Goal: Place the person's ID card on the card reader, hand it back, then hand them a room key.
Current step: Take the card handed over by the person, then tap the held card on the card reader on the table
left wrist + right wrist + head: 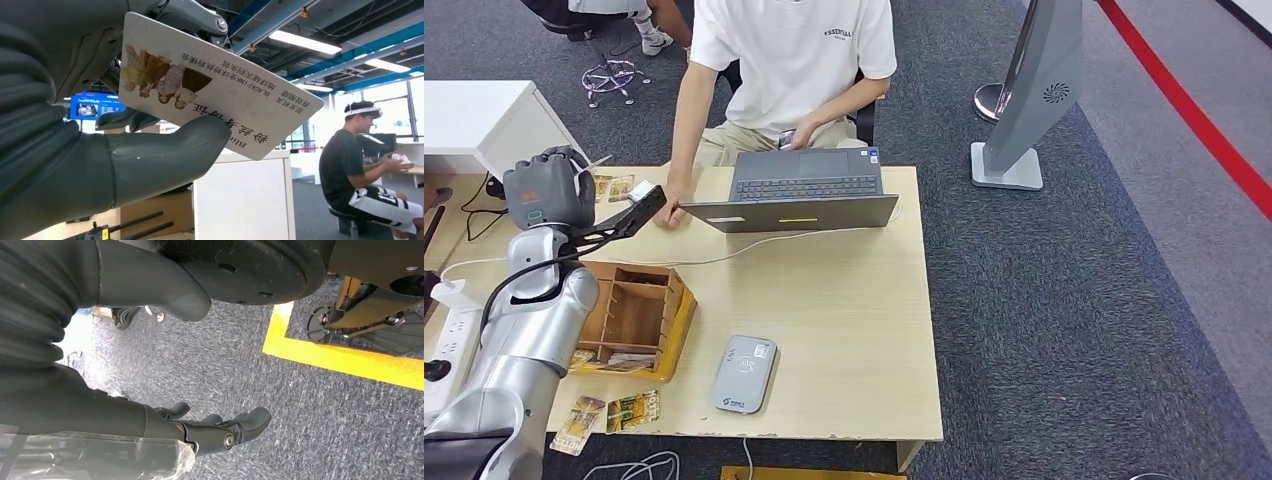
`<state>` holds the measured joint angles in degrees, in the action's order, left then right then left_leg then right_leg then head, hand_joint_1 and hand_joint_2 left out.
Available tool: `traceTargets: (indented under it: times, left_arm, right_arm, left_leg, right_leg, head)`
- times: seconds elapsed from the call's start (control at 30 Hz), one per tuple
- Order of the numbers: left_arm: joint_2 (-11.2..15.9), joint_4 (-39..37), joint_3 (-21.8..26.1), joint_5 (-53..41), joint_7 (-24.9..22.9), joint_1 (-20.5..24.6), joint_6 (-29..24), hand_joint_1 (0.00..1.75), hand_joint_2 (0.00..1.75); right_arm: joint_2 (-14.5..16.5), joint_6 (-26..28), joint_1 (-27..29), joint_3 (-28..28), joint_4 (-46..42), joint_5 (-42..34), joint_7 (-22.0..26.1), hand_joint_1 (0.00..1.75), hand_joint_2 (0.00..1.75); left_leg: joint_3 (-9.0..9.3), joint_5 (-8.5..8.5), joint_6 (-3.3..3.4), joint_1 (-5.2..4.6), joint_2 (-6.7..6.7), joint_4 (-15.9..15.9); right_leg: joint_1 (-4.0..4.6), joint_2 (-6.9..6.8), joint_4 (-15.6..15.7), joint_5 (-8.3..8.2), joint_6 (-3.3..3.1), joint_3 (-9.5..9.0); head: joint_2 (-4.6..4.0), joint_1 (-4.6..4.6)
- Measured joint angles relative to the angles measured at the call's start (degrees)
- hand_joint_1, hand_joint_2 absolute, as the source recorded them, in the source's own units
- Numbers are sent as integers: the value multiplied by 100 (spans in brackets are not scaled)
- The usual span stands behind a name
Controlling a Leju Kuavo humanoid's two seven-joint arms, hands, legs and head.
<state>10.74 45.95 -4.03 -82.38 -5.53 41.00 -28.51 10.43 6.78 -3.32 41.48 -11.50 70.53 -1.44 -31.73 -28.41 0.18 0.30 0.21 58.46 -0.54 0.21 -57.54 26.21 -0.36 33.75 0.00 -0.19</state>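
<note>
My left hand is raised over the table's far left corner and pinches the ID card between thumb and fingers. Up close, the card is white with a printed picture and Chinese text, and my thumb presses under it. My left wrist's camera mount is close to the seated person's hand, which rests on the table beside the laptop. The grey card reader lies flat near the table's front edge with nothing on it. Room key cards lie at the front left corner. My right hand hangs over carpet, fingers apart, holding nothing.
A wooden divided box stands between my left arm and the reader. An open laptop with a white cable sits at the table's far edge in front of the person. A grey kiosk stand is on the carpet to the right.
</note>
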Motion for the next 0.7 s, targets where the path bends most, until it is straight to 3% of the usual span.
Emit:
traceTargets:
  times: [0.1, 0.23, 0.43, 0.7]
  left_arm:
    - [-102, 353, -114, 154, 217, -212, -154, 175, 175]
    - [-345, 1579, -490, 406, 484, -874, -90, 175, 175]
    - [-498, 3382, -1785, 437, 441, -1765, 194, 175, 175]
    - [-491, 3969, -2787, 757, 307, -2238, 721, 175, 175]
  right_arm:
    - [0, -5, -1, 1, 0, -2, -22, 0, 175]
    - [1, 4, -3, 13, 1, -60, -88, 0, 175]
    - [13, 81, -2, 97, 16, -181, -113, 0, 175]
    - [15, 123, 0, 272, 20, -351, -140, 0, 175]
  left_leg:
    - [0, 0, 0, -1, -1, 0]
    - [-4, -3, 4, -4, -2, 1]
    - [-6, -13, 15, -8, 1, 1]
    - [-3, -9, 10, -3, 1, 1]
  right_leg:
    - [0, 0, 0, 0, 0, 0]
    - [-1, -1, 3, 1, 2, 0]
    - [-5, -2, 7, 4, 5, 0]
    - [-5, -4, 4, 3, 4, -1]
  head:
    - [0, 0]
    - [0, 1]
    - [0, 2]
    - [0, -4]
